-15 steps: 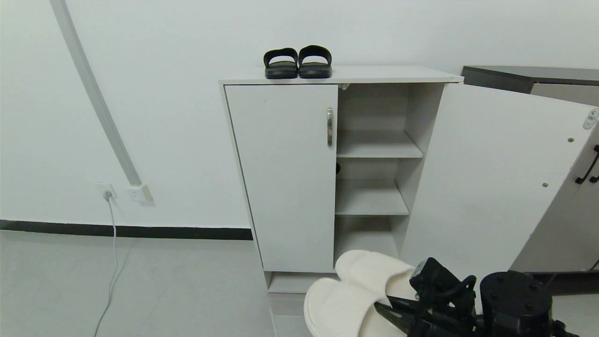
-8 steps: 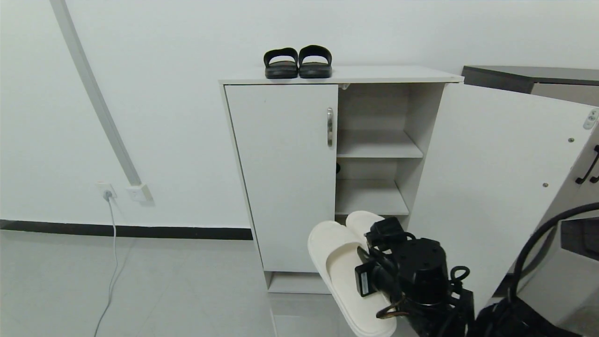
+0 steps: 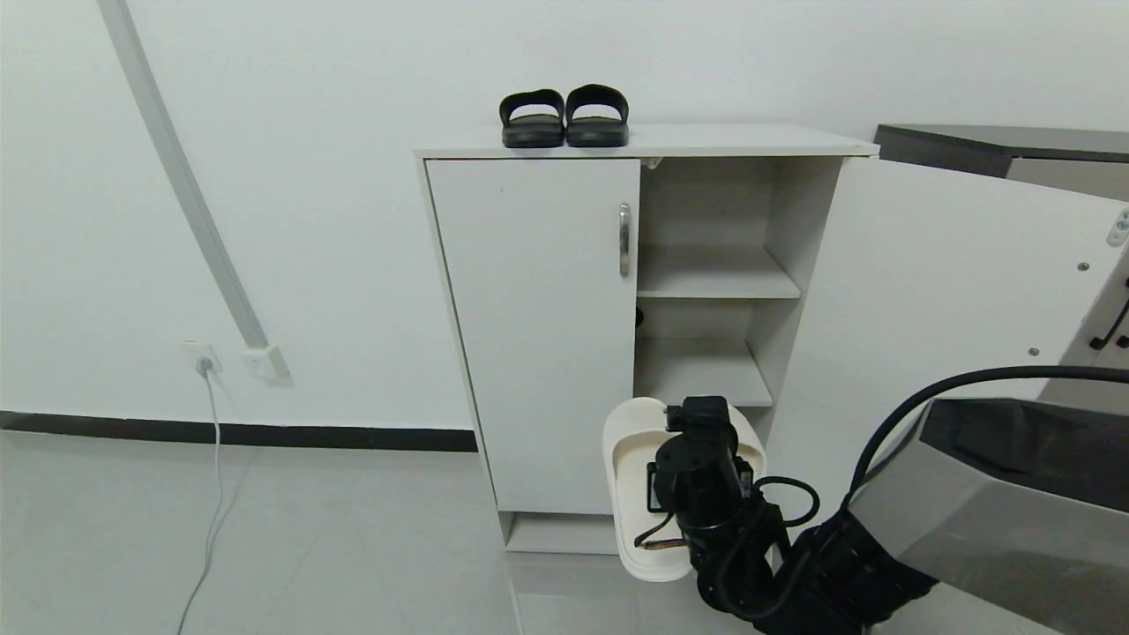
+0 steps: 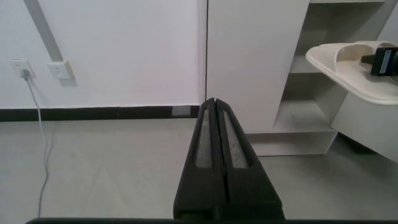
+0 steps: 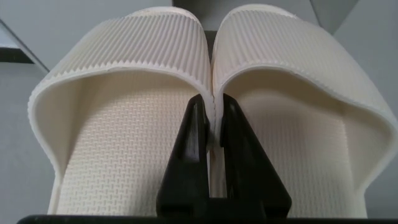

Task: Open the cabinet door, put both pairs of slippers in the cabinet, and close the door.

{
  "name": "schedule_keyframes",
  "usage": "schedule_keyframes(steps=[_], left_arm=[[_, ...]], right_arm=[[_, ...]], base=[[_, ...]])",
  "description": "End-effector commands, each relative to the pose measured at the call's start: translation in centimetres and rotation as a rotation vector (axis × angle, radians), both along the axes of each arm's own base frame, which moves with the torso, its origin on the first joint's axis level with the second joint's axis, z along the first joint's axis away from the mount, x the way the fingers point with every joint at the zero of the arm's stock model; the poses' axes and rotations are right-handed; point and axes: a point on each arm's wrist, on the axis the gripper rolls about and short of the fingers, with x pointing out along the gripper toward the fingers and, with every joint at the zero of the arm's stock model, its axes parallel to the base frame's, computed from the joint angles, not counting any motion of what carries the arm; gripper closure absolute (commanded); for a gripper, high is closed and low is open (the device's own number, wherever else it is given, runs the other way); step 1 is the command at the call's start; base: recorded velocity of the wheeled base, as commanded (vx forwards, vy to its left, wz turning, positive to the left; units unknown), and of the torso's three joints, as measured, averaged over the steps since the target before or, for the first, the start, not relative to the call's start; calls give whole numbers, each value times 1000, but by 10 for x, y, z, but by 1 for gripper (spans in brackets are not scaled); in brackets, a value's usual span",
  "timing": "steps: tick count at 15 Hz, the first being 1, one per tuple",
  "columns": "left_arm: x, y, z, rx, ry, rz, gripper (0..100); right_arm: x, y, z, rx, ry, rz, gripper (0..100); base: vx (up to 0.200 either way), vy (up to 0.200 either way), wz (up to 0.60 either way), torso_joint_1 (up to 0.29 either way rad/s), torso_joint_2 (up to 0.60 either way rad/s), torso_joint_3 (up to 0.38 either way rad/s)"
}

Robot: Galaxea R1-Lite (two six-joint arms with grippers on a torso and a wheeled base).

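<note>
My right gripper (image 3: 692, 422) is shut on the pair of white slippers (image 3: 631, 481), pinching their two inner edges together (image 5: 213, 118). It holds them low in front of the white cabinet (image 3: 538, 335), toes toward the open right half. The right door (image 3: 935, 326) stands swung wide open. The left door with a metal handle (image 3: 624, 240) is closed. A pair of black slippers (image 3: 564, 117) sits on the cabinet top. My left gripper (image 4: 214, 109) is shut on nothing, out over the floor; the white slippers (image 4: 348, 65) show to its side.
Inside the open half are two shelves (image 3: 706, 370) and a bottom compartment, with a small dark thing (image 3: 637, 316) at the middle level's edge. A grey cabinet (image 3: 1014, 150) stands to the right. A cable (image 3: 212, 494) hangs from a wall socket on the left.
My right arm has gone forward, carrying the white slippers from low in the foreground to the cabinet's open lower half and turning them toe-first.
</note>
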Motion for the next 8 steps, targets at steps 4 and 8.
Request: schedule_keyframes(steps=[4, 8], left_arm=[[0, 0, 0, 1, 4, 0, 100], [0, 0, 0, 1, 2, 0, 100]], right_arm=[[3, 1, -8, -13, 11, -4, 100], [4, 1, -16, -23, 20, -7, 100]], base=[[0, -200, 0, 2, 5, 4], [0, 0, 0, 0, 0, 0]])
